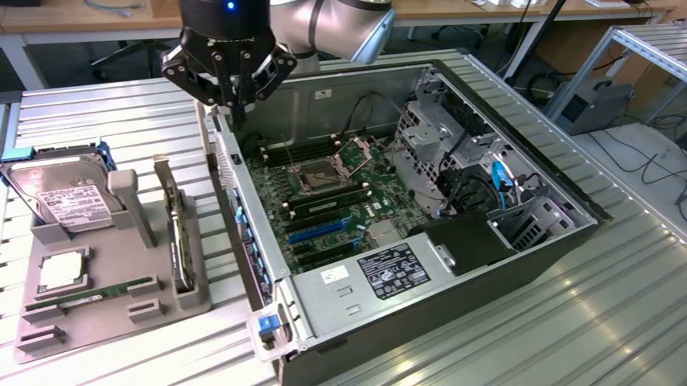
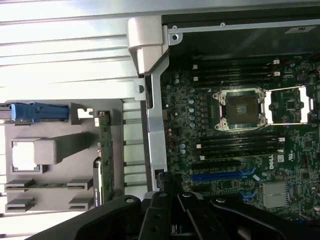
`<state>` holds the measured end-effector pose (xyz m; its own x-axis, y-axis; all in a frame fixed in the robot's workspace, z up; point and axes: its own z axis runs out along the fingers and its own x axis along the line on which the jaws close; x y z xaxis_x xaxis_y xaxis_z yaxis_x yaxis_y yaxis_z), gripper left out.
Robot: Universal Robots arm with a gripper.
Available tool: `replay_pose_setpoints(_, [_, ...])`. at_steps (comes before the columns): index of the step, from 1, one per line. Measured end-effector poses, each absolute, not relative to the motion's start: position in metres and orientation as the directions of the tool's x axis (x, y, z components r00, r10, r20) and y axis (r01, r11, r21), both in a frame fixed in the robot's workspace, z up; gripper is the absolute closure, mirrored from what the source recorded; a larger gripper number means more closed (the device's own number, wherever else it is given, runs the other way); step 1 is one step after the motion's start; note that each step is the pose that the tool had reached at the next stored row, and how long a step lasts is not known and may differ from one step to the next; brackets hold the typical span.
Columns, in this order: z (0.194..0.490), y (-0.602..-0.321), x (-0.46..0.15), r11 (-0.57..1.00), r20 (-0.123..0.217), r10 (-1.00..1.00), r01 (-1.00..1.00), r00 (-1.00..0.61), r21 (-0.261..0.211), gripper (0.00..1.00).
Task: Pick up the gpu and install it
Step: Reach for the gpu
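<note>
Fingers point(image 1: 228, 96) pressed together above case wall point(image 1: 238, 211); one gpu point(image 1: 176, 233), one hard drive point(image 1: 67, 201) in tray point(image 1: 102, 320).

Work surface: ribbed metal table point(image 1: 118, 121), silvery, its slats running in parallel, bare metal at the edges.
Rear furniture: pale wooden desk point(image 1: 96, 18) along the far side, on white legs; a second wooden desk point(image 1: 483, 10) in line with it toward the exterior view's right.
Floor: dark floor point(image 1: 64, 60) beneath the desks, paler at the exterior view's right.
Rack: aluminium-profile frame point(image 1: 644, 36) at the exterior view's upper right.
Floor unit: grey box point(image 1: 594, 103) standing beside the frame.
Cabling: black cables point(image 1: 644, 161) lying loose on the pale floor near the box.
Light: even and bright; broad reflections lie on the table slats at the exterior view's lower right.
</note>
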<state>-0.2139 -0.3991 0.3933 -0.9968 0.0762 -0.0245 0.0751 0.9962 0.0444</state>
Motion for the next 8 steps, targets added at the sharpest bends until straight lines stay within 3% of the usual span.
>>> replay_pose_setpoints(8, [0.3933,-0.3991,-0.2163,0.996,-0.024,0.076,0.075,-0.997,0.044,0.89])
